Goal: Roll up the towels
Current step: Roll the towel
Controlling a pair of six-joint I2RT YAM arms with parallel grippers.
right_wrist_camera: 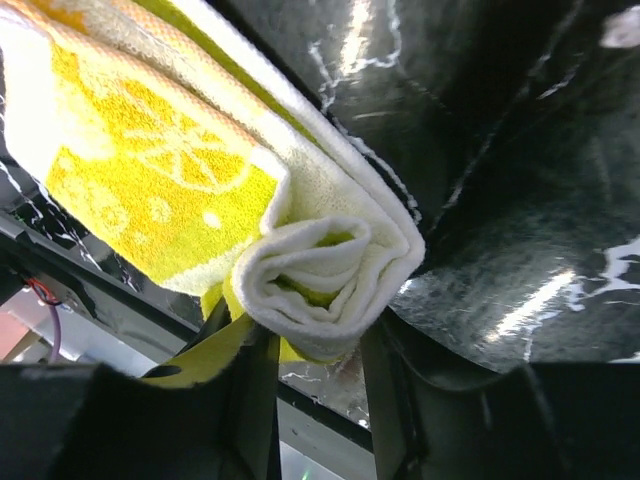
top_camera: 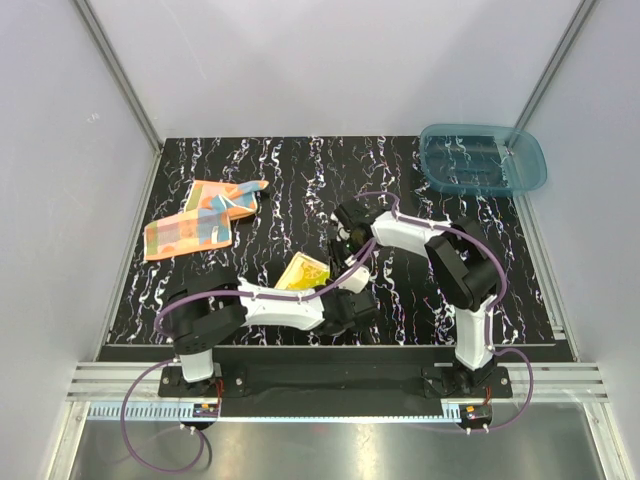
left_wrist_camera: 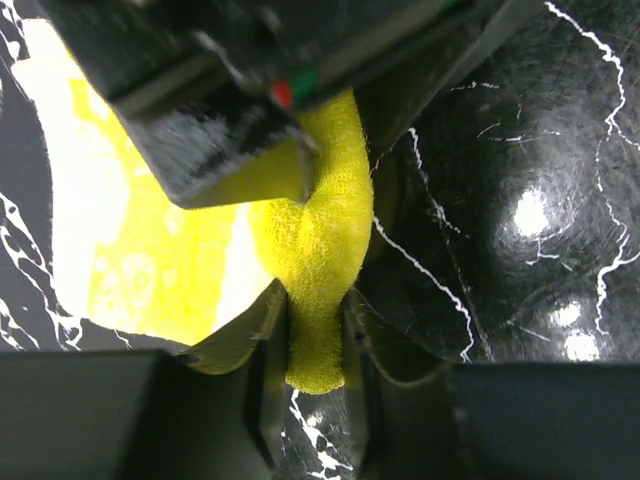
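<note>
- Top external: bright yellow terry towel [top_camera: 303,273] on black marbled bench [top_camera: 300,180], 6 o'clock side.
- Left fingers [left_wrist_camera: 225,420] clenched on its fold; right fingers [right_wrist_camera: 410,410] straddle the rolled end, grip unclear.
- Soft, light, likely unrolls easily: pinch across the roll.

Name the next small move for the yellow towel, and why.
Probably rotate the right fingers to wind one more turn. Only the end of the yellow towel is rolled, sitting between them; the rest is unrolled, and the left fingers pinch a fold of it.
</note>
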